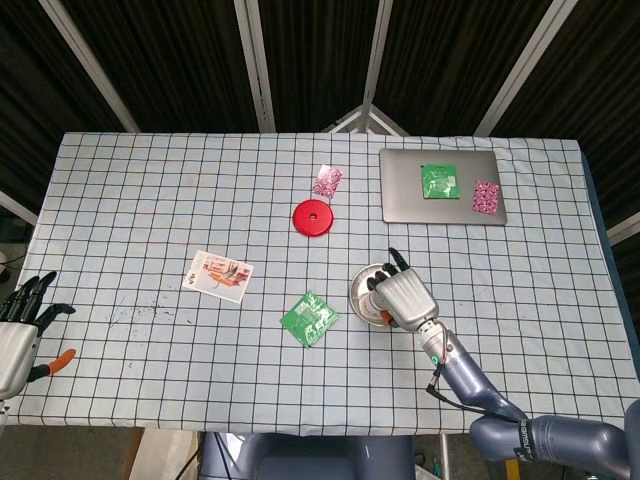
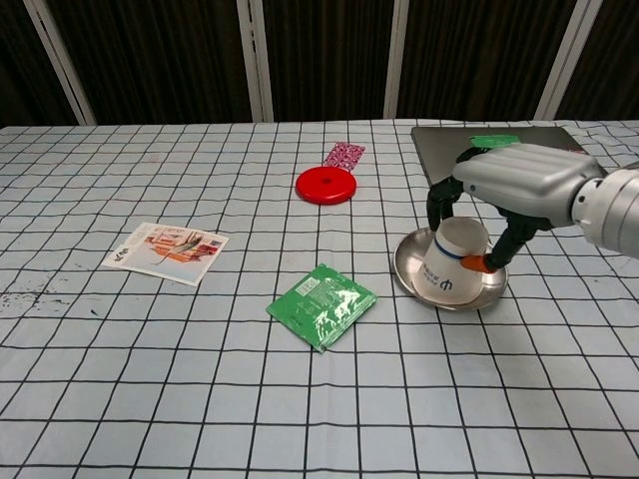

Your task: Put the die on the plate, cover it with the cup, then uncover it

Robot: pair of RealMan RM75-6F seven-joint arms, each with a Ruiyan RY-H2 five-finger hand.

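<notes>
An upside-down white paper cup (image 2: 454,261) stands tilted on the round metal plate (image 2: 411,271), right of the table's middle. My right hand (image 2: 519,180) reaches over the cup from above and grips it between its fingers and orange-tipped thumb. In the head view the right hand (image 1: 405,298) hides most of the cup and part of the plate (image 1: 358,300). No die shows in either view; whether it lies under the cup I cannot tell. My left hand (image 1: 20,330) hangs off the table's near left corner, fingers apart and holding nothing.
A red disc (image 2: 326,184) and a pink packet (image 2: 345,155) lie behind the plate to its left. A green packet (image 2: 321,304) lies left of the plate, a printed card (image 2: 166,251) further left. A grey laptop (image 1: 440,186) with small packets on it sits at the back right.
</notes>
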